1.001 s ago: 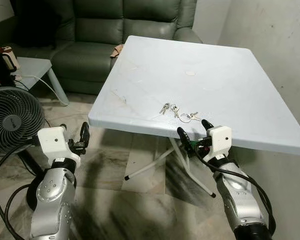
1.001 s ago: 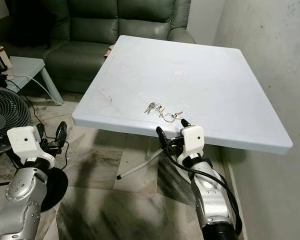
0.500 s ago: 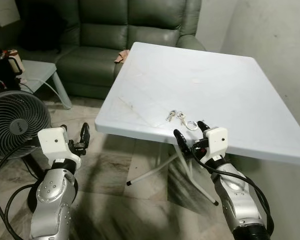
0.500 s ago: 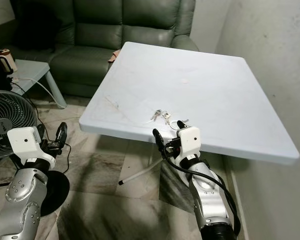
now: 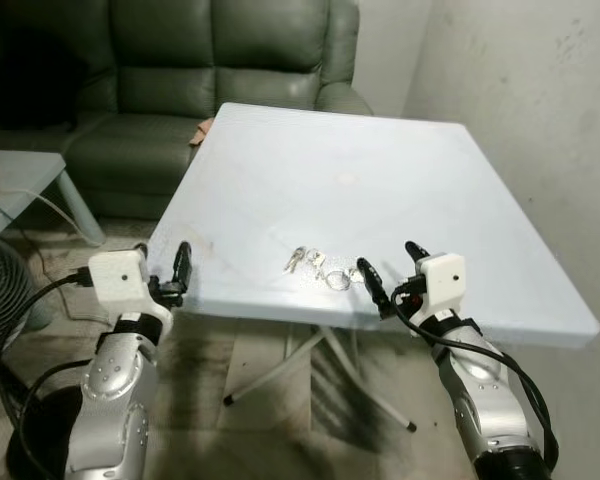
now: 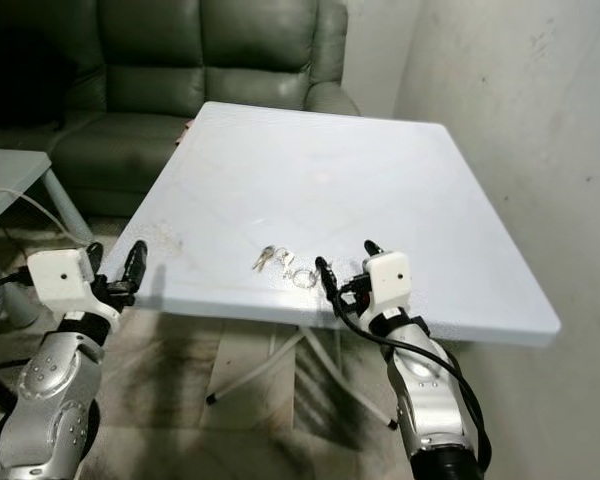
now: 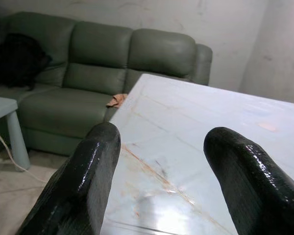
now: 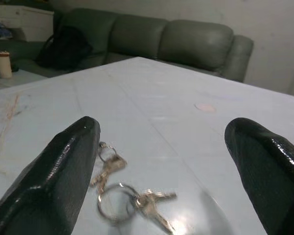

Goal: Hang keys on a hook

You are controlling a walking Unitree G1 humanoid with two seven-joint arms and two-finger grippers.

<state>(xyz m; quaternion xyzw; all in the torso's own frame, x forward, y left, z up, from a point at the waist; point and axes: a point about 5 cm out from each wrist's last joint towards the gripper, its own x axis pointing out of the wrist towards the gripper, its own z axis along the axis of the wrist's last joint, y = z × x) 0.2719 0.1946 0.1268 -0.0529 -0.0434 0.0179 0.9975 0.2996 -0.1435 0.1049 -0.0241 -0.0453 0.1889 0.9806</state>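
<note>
Keys: your keys lie near the front edge of the white table, just ahead of the right gripper.
Right gripper: fingers spread wide, keys between and beyond the tips, untouched.
Left gripper: fingers apart, at the table's front left corner.
Around: green sofa behind the table; a small pale disc farther back.
Unclear: keys blurred in the right wrist view.

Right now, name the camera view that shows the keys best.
The right wrist view: the keys lie close ahead on the white table, framed by the open right end effector, rings and blades distinct. Both eye views show them small near the table's front edge. The left wrist view looks across bare tabletop.
</note>
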